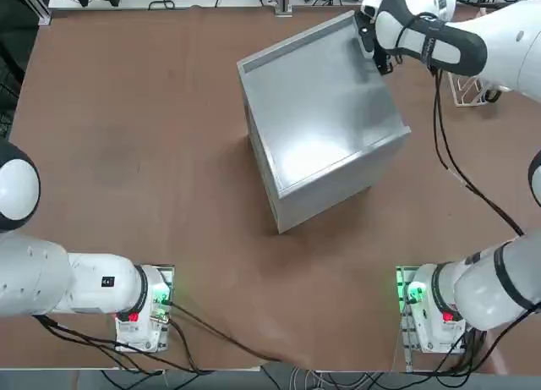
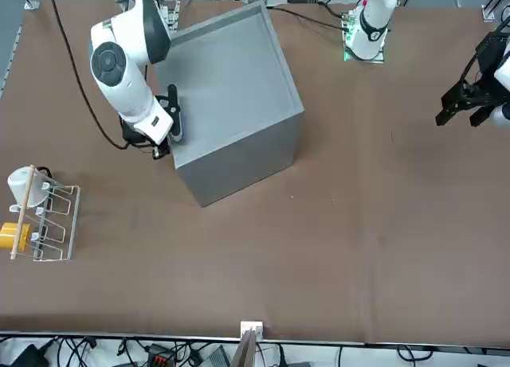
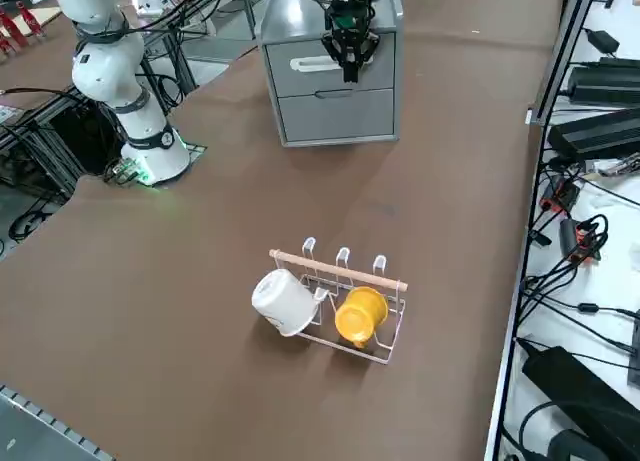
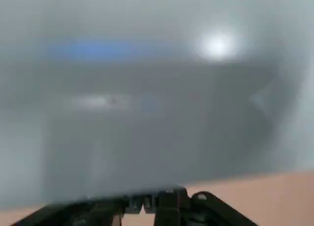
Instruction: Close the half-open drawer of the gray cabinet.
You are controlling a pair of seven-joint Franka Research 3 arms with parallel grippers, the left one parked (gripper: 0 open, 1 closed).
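Note:
The gray cabinet [image 1: 321, 119] [image 2: 231, 80] stands turned at an angle on the brown table. Its front shows best in the right side view, as two stacked gray panels. The upper one is the drawer [image 3: 300, 66], whose front lies about level with the panel below [image 3: 335, 116]. My right gripper [image 3: 350, 71] [image 1: 378, 58] [image 2: 174, 122] is shut and empty, with its fingertips against the drawer front. In the right wrist view the shut gripper [image 4: 157, 202] sits right up against a blurred gray surface. No tan drawer sides show in any view.
A white wire rack [image 3: 385, 321] [image 2: 64, 224] holding a white mug [image 3: 283, 301] and a yellow mug [image 3: 360, 314] stands on the table in front of the cabinet's drawer side. Power bricks and cables [image 3: 590, 131] lie along the table's edge beyond it.

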